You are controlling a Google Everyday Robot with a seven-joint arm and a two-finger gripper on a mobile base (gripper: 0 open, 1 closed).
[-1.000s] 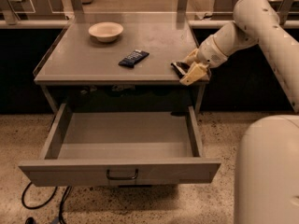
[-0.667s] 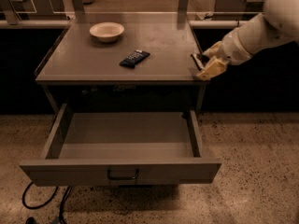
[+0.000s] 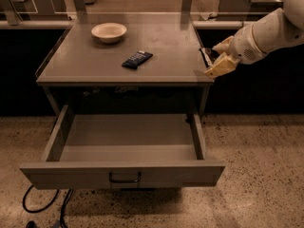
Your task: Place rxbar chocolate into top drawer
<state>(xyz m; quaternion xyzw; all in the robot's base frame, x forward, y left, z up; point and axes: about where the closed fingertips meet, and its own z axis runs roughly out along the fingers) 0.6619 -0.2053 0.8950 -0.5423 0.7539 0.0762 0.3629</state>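
Note:
My gripper (image 3: 214, 58) hangs at the right edge of the grey table (image 3: 95, 70), just past its front right corner. Its pale fingers are shut on the rxbar chocolate (image 3: 205, 56), a small dark bar held edge-on, lifted off the tabletop. The top drawer (image 3: 123, 174) is pulled wide open below the table, and its grey inside holds nothing. Its dark handle sits at the centre of the front panel. The gripper is above and to the right of the drawer's right wall.
A dark blue wrapped bar (image 3: 137, 59) lies in the middle of the tabletop. A pale bowl (image 3: 109, 32) stands at the back left. A black cable (image 3: 40, 205) lies on the speckled floor at the drawer's front left. Counters stand behind.
The gripper has moved right with the bar, from over the table's right part to its right edge. The arm has drawn back toward the right. The drawer and the other objects have not moved.

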